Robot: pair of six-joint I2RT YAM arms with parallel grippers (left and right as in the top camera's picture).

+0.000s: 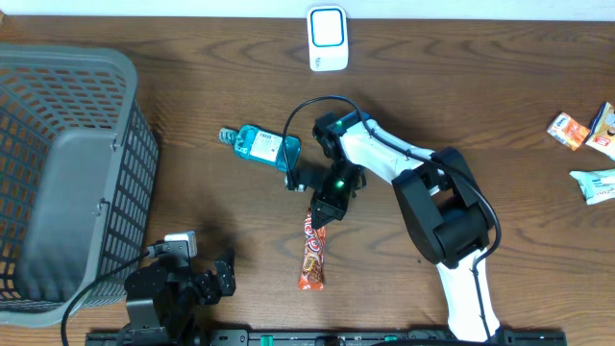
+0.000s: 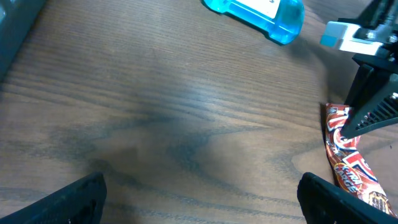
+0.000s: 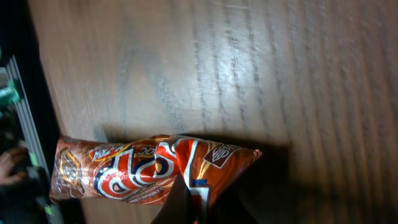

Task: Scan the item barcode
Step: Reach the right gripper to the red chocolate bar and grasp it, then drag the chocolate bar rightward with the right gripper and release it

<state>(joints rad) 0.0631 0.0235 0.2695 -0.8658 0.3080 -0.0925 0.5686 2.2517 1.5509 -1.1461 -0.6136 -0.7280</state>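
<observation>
Blue mouthwash bottle [image 1: 267, 146]: lying flat, near the right fingers [image 1: 323, 210], ahead-left. Grey mesh basket [image 1: 142, 163] and snack packets [image 1: 569, 129]: well apart.

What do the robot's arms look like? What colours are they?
The right arm is chunky white and black, with a little green light and a black cable looping off it. The right tool is black. The left arm is black with a small silver box on top, and the left tool has black fingers.
</observation>
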